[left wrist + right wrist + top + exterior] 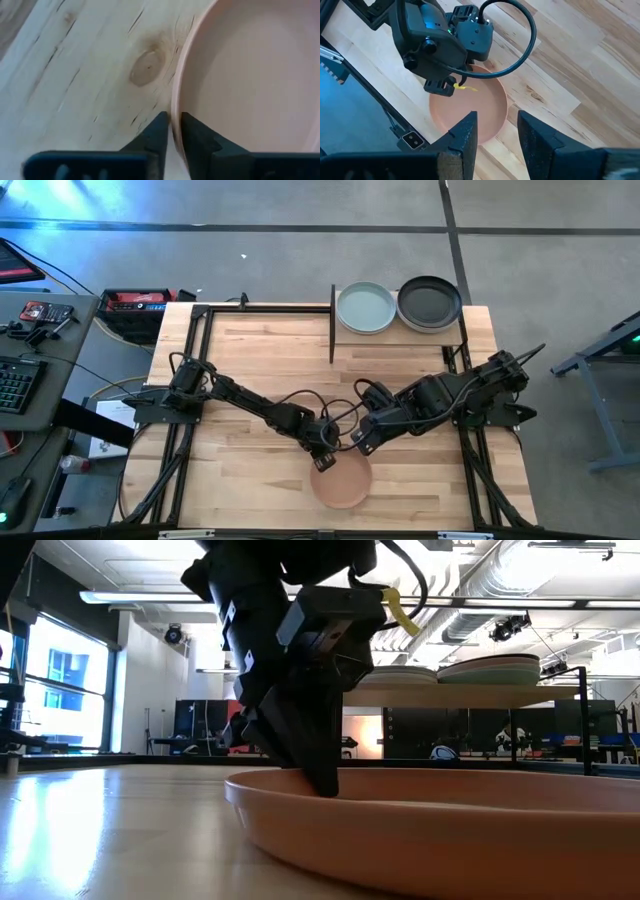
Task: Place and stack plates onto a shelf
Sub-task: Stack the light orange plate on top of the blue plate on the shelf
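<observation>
Left gripper [172, 131] straddles the rim of the pink plate [341, 481], one finger inside and one outside, jaws narrow with the rim between them. Right gripper [497, 131] hovers above that plate, jaws part open and holding nothing. Going by size: the table [250, 350] carries everything; the shelf [400, 332] stands at its far edge; on it sit a pale green plate [365, 307] and a black plate [430, 301] side by side; the pink plate lies near the table's front edge.
</observation>
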### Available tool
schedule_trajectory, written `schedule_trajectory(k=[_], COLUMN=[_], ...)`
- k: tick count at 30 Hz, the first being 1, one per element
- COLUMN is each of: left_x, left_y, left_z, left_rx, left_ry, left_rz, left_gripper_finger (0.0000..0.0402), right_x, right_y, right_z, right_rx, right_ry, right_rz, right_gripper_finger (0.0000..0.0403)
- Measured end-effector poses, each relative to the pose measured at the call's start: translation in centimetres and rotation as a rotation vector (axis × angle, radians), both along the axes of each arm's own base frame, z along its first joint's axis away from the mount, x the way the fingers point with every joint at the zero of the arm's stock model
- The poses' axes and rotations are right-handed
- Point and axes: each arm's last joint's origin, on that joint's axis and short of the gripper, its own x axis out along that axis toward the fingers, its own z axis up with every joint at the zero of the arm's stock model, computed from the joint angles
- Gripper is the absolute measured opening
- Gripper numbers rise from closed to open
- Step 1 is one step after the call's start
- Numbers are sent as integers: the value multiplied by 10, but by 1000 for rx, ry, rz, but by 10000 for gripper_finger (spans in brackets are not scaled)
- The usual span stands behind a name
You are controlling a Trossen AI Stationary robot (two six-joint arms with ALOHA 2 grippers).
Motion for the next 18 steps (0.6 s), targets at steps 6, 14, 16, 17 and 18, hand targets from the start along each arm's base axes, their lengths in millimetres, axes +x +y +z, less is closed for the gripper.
schedule_trajectory(k=[6,14,16,17,18], left_x=[-2,-8,-11,-11,-12], left_y=[-2,10,17,21,25], left_z=[4,28,36,40,45], left_rx=[8,44,56,56,59], left_ry=[-12,-22,-15,-24,-28], left_rz=[-69,-93,-95,-91,-87], left_gripper_finger=[7,3,3,3,2], right_x=[0,2,2,3,3], right_y=[-1,-7,-10,-12,-14], right_z=[0,0,0,0,0], right_rx=[-37,-79,-84,-88,-95], right_ry=[-17,-19,-17,-12,-8], right_rz=[-14,-27,-36,-38,-31], right_gripper_finger=[117,117,117,117,117])
